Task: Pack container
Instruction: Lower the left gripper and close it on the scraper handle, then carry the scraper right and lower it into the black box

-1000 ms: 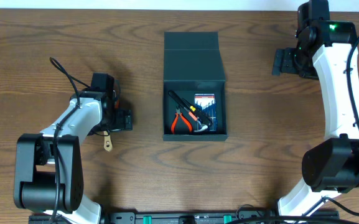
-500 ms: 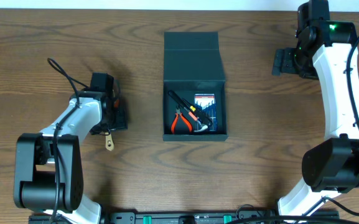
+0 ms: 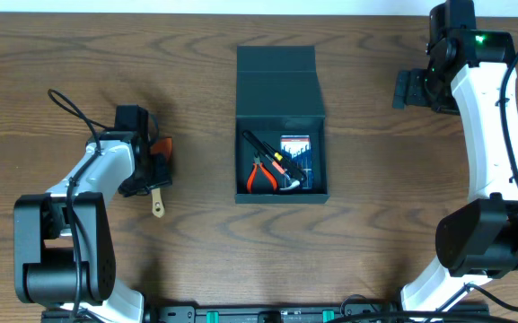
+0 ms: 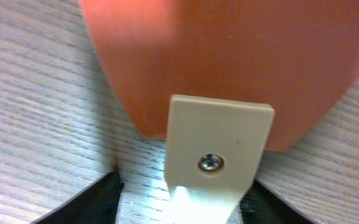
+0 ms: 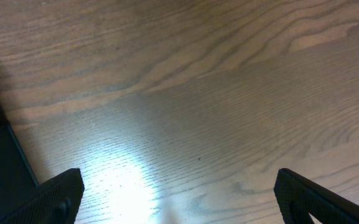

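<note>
1. Overhead: I see the container (image 3: 276,81) mid-table, lid flapped back, pliers (image 3: 260,173) and a blue case (image 3: 295,151) inside; left gripper (image 3: 155,169) sits well left of it, right gripper (image 3: 408,90) well right
2. Left wrist: jaws slightly spread, flanking a cream plate (image 4: 219,149) under an orange body (image 4: 229,56)
3. Right wrist: jaws wide apart over the table (image 5: 185,93), gripping nothing

White-shelled left arm (image 3: 106,170), black joints, thin black looping cable (image 3: 72,105). White-shelled right arm (image 3: 487,126) likewise, lit green indicator light (image 3: 483,39) near wrist. On right gripper (image 5: 178,180), black fingers (image 5: 61,193).
</note>
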